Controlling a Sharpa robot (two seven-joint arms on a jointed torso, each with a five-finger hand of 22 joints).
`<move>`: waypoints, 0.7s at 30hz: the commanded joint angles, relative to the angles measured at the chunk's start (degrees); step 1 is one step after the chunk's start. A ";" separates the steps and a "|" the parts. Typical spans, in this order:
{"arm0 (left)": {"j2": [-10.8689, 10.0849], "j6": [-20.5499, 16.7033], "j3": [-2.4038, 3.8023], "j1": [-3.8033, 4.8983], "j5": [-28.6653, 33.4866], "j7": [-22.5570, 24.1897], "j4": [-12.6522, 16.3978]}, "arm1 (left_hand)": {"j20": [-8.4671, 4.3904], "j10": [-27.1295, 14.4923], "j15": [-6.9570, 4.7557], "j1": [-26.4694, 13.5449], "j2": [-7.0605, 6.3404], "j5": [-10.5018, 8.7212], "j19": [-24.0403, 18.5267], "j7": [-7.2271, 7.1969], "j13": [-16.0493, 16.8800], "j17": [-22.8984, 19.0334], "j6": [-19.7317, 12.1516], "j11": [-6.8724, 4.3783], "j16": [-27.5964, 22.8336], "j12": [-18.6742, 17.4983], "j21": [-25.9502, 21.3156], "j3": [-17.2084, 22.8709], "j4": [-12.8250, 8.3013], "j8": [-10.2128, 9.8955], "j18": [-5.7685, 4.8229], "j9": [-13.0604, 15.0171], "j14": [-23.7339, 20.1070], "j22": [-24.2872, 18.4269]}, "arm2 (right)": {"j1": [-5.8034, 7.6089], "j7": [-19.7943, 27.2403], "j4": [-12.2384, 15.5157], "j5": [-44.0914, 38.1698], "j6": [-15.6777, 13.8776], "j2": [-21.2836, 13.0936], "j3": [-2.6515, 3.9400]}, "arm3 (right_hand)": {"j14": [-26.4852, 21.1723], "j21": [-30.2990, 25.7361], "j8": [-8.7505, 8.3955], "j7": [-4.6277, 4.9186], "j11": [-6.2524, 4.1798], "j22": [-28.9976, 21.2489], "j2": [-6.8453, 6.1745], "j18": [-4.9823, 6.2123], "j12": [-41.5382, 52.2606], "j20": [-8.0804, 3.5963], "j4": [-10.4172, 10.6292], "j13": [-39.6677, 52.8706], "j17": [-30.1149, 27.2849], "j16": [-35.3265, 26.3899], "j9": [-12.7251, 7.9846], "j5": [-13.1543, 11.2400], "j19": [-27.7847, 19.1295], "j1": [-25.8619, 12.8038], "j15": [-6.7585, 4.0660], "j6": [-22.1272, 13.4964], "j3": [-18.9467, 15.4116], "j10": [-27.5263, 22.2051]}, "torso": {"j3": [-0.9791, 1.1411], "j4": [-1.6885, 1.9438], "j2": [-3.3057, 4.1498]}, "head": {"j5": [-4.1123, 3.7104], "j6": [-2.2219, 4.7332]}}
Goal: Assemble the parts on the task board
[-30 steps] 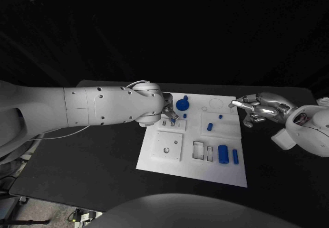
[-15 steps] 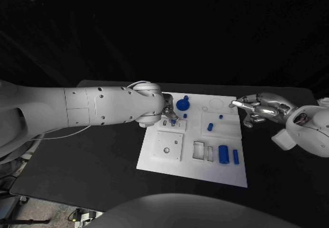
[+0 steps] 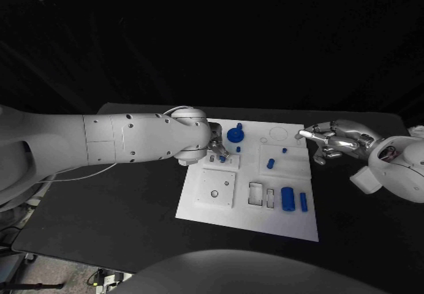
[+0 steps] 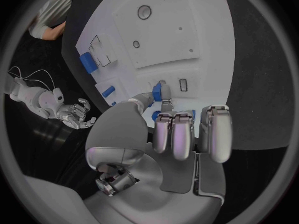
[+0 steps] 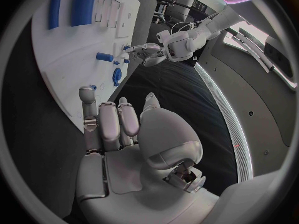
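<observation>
Progress looks partial, judging by how the parts lie. My left hand [image 4: 163, 134] pinches a small blue part [image 4: 157, 91] between thumb and a finger, low over the far-left area of the task board [image 3: 221, 214], just above a small slot [image 4: 183, 85] there; whether the part already touches the board I cannot tell. I take this for the insertion in hand, not yet finished.

A round blue knob [image 3: 235, 133] stands at the far edge of the board, seemingly seated. A short blue peg [image 3: 270, 163] lies near the middle and a smaller blue piece [image 3: 283, 149] sits beyond it. Toward the near right, a thick blue cylinder [image 3: 287, 198] and a slimmer blue bar [image 3: 303, 201] lie beside two rectangular recesses [image 3: 261, 194] that look unfilled, so I judge those are left to do. The square plate [image 3: 215, 187] at the near left shows a hole with nothing in it.

My right hand [image 3: 333, 140] hovers at the board's far-right edge, fingers curled in on nothing.
</observation>
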 commanded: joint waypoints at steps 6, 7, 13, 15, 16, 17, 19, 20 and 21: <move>0.19 0.48 0.02 -0.09 -0.02 -7.80 0.02 | -0.18 5.96 -0.36 -0.51 -0.08 0.01 2.09 -0.15 15.08 15.09 -0.03 -0.25 0.14 0.13 -0.50 0.00 0.44 -0.34 0.25 0.09 6.02 9.71 | -0.10 0.01 0.07 -0.08 0.99 -0.02 -0.01 | -0.51 -0.45 -0.04 0.05 -0.17 3.44 0.05 0.99 -0.35 -0.04 -0.21 0.98 2.56 -0.27 0.03 0.30 -0.43 0.37 0.05 -0.26 0.05 -0.43 | 0.03 -0.01 -0.04 | 0.05 0.01; 0.19 0.44 0.02 -0.10 -0.09 -7.79 0.02 | -0.18 5.96 -0.36 -0.51 -0.08 0.01 2.09 -0.15 15.08 15.09 -0.03 -0.25 0.14 0.13 -0.50 0.00 0.44 -0.34 0.25 0.09 6.02 9.71 | -0.11 0.02 0.07 -0.08 0.99 -0.03 -0.01 | -0.51 -0.45 -0.04 0.05 -0.17 3.44 0.05 0.99 -0.35 -0.04 -0.21 0.98 2.56 -0.27 0.03 0.30 -0.43 0.37 0.05 -0.26 0.05 -0.43 | 0.03 0.00 -0.03 | 0.03 0.01; 0.14 0.32 0.02 -0.16 -0.72 -7.72 0.16 | -0.18 5.96 -0.36 -0.41 -0.10 0.06 2.06 -0.16 15.08 15.09 -0.04 -0.25 0.14 0.13 -0.55 0.10 0.48 -0.37 0.26 0.12 6.02 9.67 | -0.18 0.02 0.04 -0.08 1.04 -0.12 -0.01 | -0.65 -0.58 -0.03 0.05 -0.16 3.41 0.05 1.01 -0.42 -0.03 -0.20 0.90 2.47 -0.35 0.03 0.31 -0.55 0.37 0.06 -0.25 0.04 -0.54 | 0.03 -0.01 -0.01 | 0.08 0.01; 0.12 0.42 0.02 -0.17 -0.81 -7.74 0.20 | -0.18 5.96 -0.36 -0.37 -0.12 0.08 2.07 -0.17 15.08 15.09 -0.04 -0.25 0.14 0.13 -0.53 0.13 0.48 -0.37 0.25 0.14 6.02 9.69 | -0.21 0.01 0.02 -0.08 1.06 -0.13 -0.01 | -0.65 -0.58 -0.03 0.05 -0.16 3.41 0.05 1.01 -0.42 -0.03 -0.20 0.90 2.47 -0.35 0.03 0.31 -0.55 0.37 0.06 -0.25 0.04 -0.54 | 0.03 -0.02 -0.01 | 0.06 0.01; 0.12 0.49 0.02 -0.18 -0.84 -7.76 0.21 | -0.18 5.96 -0.36 -0.37 -0.12 0.08 2.07 -0.17 15.08 15.09 -0.04 -0.25 0.14 0.13 -0.53 0.13 0.48 -0.37 0.25 0.14 6.02 9.69 | -0.22 -0.01 0.00 -0.08 1.08 -0.12 -0.01 | -0.65 -0.58 -0.03 0.05 -0.16 3.41 0.05 1.01 -0.42 -0.03 -0.20 0.90 2.47 -0.35 0.03 0.31 -0.55 0.37 0.06 -0.25 0.04 -0.54 | 0.03 -0.01 -0.02 | 0.07 0.01; 0.11 0.53 0.02 -0.19 -0.86 -7.77 0.21 | -0.18 5.96 -0.36 -0.37 -0.12 0.08 2.07 -0.17 15.08 15.09 -0.04 -0.25 0.14 0.13 -0.53 0.13 0.48 -0.37 0.25 0.14 6.02 9.69 | -0.23 -0.02 -0.02 -0.08 1.09 -0.12 -0.01 | -0.65 -0.58 -0.03 0.05 -0.16 3.41 0.05 1.01 -0.42 -0.03 -0.20 0.90 2.47 -0.35 0.03 0.31 -0.55 0.37 0.06 -0.25 0.04 -0.54 | 0.04 -0.01 -0.02 | 0.09 0.01; 0.10 0.62 0.02 -0.23 -0.92 -7.79 0.17 | -0.18 5.96 -0.36 -0.36 -0.13 0.08 2.06 -0.17 15.08 15.09 -0.04 -0.25 0.14 0.13 -0.54 0.14 0.48 -0.37 0.26 0.14 6.02 9.68 | -0.26 -0.05 -0.07 -0.08 1.12 -0.10 -0.02 | -0.65 -0.58 -0.03 0.05 -0.16 3.41 0.05 1.01 -0.42 -0.03 -0.20 0.90 2.47 -0.35 0.03 0.31 -0.55 0.37 0.06 -0.25 0.04 -0.54 | 0.03 -0.02 -0.03 | 0.08 0.01; 0.10 0.66 0.02 -0.25 -0.94 -7.80 0.15 | -0.18 5.96 -0.36 -0.33 -0.14 0.08 2.04 -0.17 15.08 15.09 -0.03 -0.26 0.14 0.13 -0.57 0.16 0.48 -0.37 0.27 0.15 6.02 9.65 | -0.27 -0.05 -0.09 -0.08 1.13 -0.09 -0.02 | -0.65 -0.58 -0.03 0.05 -0.16 3.41 0.05 1.01 -0.42 -0.03 -0.20 0.90 2.47 -0.35 0.03 0.31 -0.55 0.37 0.06 -0.25 0.04 -0.54 | 0.03 -0.02 -0.03 | 0.11 0.01; 0.10 0.70 0.02 -0.28 -0.97 -7.81 0.13 | -0.18 5.96 -0.36 -0.33 -0.14 0.08 2.04 -0.17 15.08 15.09 -0.03 -0.26 0.14 0.13 -0.57 0.16 0.48 -0.37 0.27 0.15 6.02 9.65 | -0.28 -0.05 -0.10 -0.08 1.14 -0.08 -0.02 | -0.68 -0.63 -0.03 0.05 -0.15 3.40 0.05 1.02 -0.44 -0.02 -0.20 0.88 2.45 -0.37 0.03 0.31 -0.60 0.37 0.07 -0.25 0.04 -0.57 | 0.02 -0.03 -0.03 | 0.10 0.01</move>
